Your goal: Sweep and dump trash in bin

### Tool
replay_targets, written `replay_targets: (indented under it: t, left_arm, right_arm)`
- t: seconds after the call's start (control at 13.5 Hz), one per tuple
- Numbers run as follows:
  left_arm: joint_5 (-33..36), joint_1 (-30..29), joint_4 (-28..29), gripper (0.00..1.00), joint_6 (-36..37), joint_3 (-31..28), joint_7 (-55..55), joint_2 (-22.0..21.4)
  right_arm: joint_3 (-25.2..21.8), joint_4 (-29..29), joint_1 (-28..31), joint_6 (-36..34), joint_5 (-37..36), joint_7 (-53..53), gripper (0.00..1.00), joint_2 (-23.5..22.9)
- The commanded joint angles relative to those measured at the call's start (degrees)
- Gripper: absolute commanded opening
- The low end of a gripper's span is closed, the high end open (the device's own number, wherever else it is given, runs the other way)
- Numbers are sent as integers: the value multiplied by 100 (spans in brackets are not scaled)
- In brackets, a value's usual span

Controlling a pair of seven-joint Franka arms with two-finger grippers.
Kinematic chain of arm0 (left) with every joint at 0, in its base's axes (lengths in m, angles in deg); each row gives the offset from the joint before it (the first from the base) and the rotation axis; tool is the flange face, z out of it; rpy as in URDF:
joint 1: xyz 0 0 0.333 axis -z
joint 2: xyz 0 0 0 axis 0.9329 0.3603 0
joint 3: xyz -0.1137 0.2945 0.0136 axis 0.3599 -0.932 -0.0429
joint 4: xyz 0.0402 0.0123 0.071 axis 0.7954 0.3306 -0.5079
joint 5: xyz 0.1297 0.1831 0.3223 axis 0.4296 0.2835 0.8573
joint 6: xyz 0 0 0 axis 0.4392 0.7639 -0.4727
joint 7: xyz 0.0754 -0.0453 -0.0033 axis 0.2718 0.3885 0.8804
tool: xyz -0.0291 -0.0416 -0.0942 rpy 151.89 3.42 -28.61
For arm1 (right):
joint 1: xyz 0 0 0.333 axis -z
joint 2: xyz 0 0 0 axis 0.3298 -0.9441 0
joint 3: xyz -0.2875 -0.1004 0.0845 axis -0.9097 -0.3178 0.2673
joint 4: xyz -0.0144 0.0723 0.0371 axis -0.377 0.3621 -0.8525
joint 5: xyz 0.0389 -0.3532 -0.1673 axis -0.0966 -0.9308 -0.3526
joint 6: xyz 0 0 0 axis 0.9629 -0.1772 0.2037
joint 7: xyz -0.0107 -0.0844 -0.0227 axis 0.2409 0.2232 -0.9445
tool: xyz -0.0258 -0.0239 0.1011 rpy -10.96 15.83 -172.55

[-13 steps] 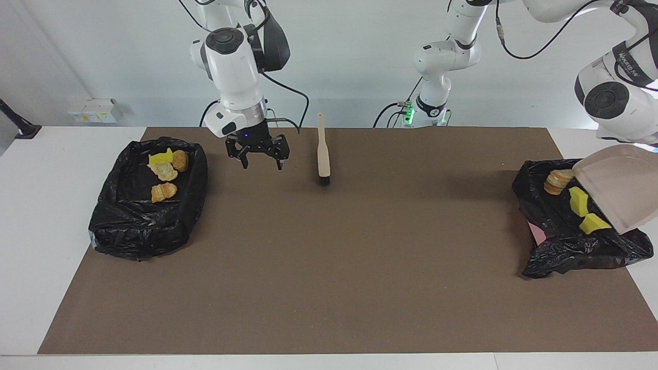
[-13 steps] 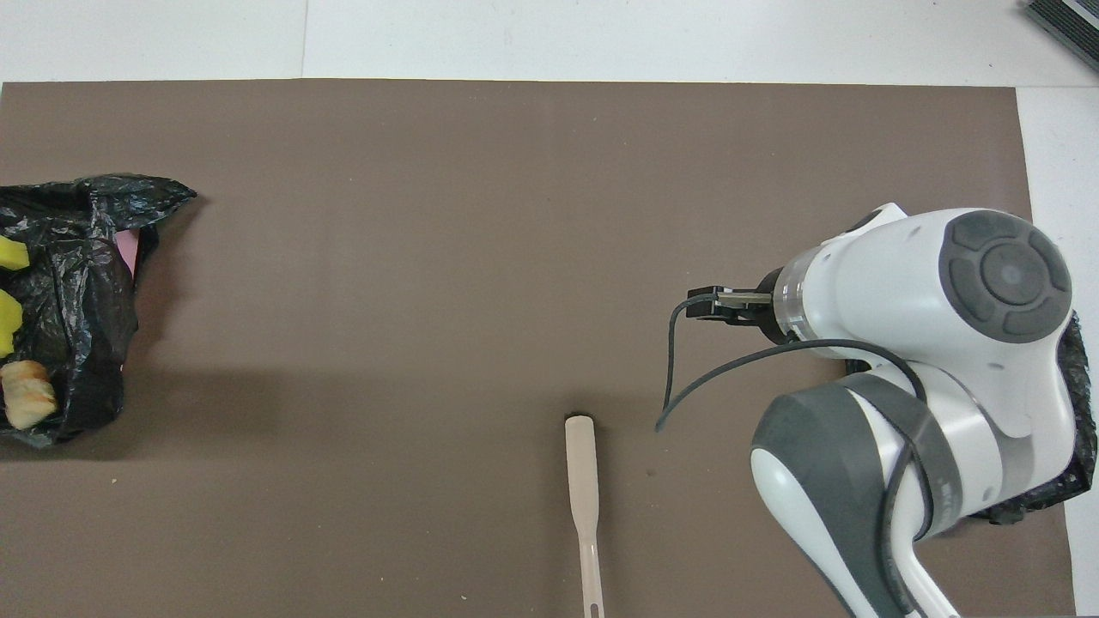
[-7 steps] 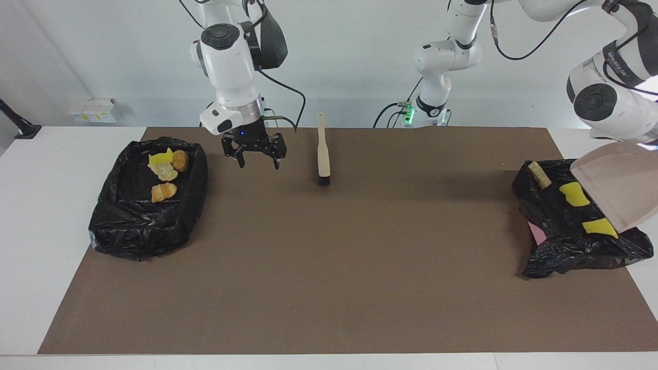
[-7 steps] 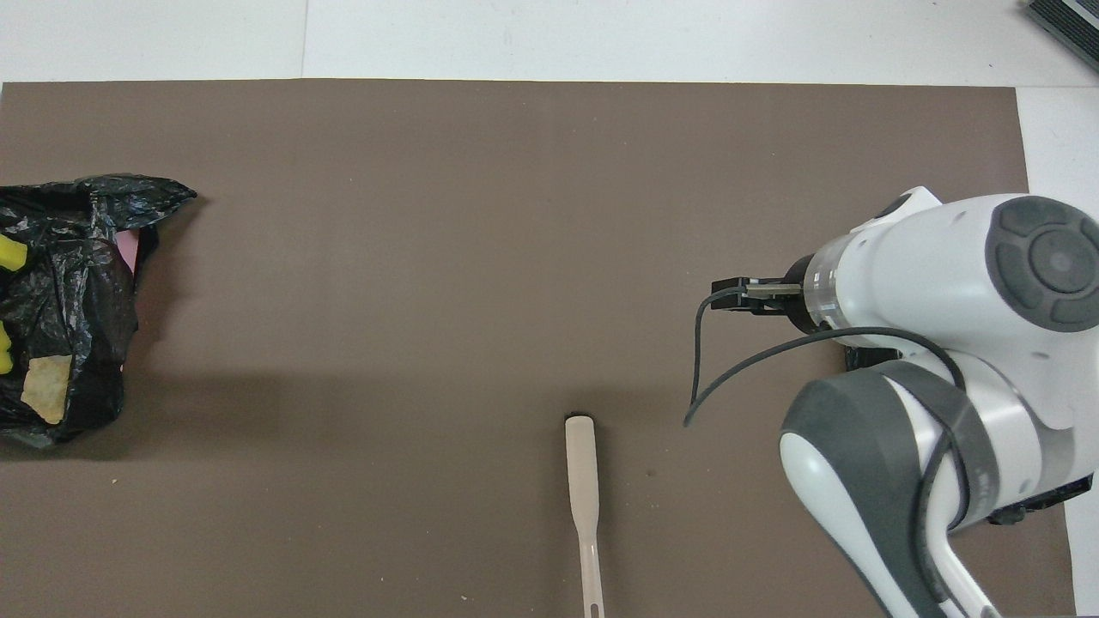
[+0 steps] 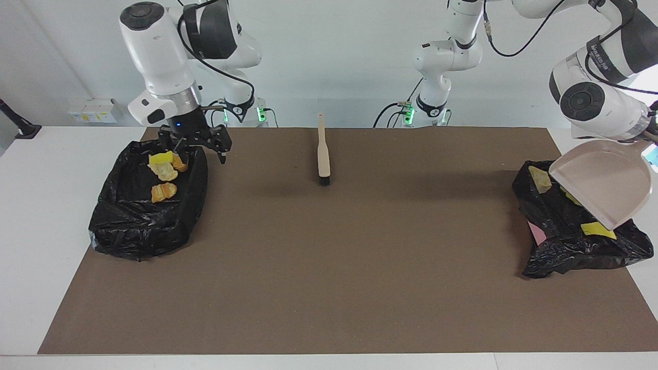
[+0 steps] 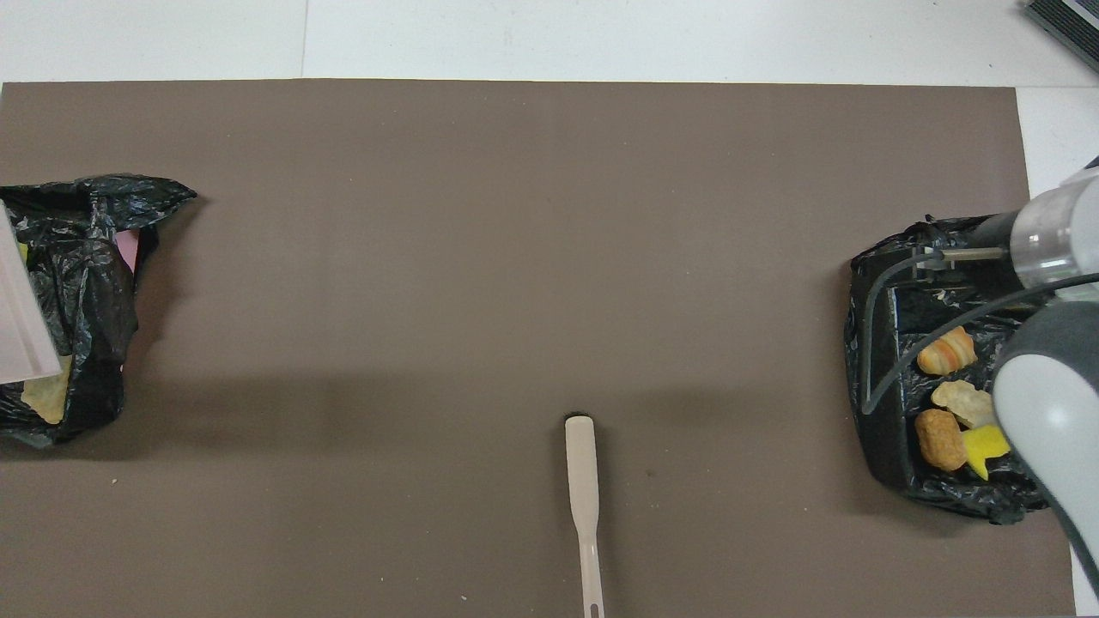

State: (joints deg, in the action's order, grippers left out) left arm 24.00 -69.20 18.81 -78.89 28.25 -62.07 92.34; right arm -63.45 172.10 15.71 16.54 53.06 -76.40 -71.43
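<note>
Trash [image 5: 596, 229] lies bagged under the dustpan [image 5: 604, 187] in clenched left jaws; right jaws [image 5: 198, 151], released, over 4 lumps [image 5: 164, 177].

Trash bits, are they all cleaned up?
Nearly. Yellow and tan trash lumps lie in both black-bagged bins; none shows on the brown mat. The left gripper holds the beige dustpan tipped over one bin; the open right gripper hangs over the other. Left: putting the dustpan down.
</note>
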Motion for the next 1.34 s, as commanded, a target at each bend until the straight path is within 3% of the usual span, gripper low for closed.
replay_targets:
  t: [0.0, 0.3, 0.52, 0.74, 1.04, 1.26]
  left_arm:
    - [-862, 346, -64, 0, 755, -25, 892, -84]
    - [-2294, 777, 23, 0, 1302, 2, 1878, -232]
    - [-3288, 1304, 243, 0, 1329, -7, 2334, -400]
    - [-4299, 2033, 270, 0, 1321, 2, 3842, -436]
    - [-5319, 2887, 208, 0, 891, -7, 5725, -138]
    - [-6075, 3308, -19, 0, 417, -7, 6808, 336]
  right_arm:
    - [-261, -627, -23, -644, -131, 351, 100, -16]
    - [-517, -1060, -14, -1569, -105, 484, 100, 212]
    - [-474, -762, -14, -1517, -79, 432, 100, 414]
    - [-465, -699, -14, -1526, -52, 431, 100, 432]
    - [-456, -699, -14, -1455, -61, 432, 100, 423]
    - [-456, -743, -23, -1473, -61, 431, 100, 406]
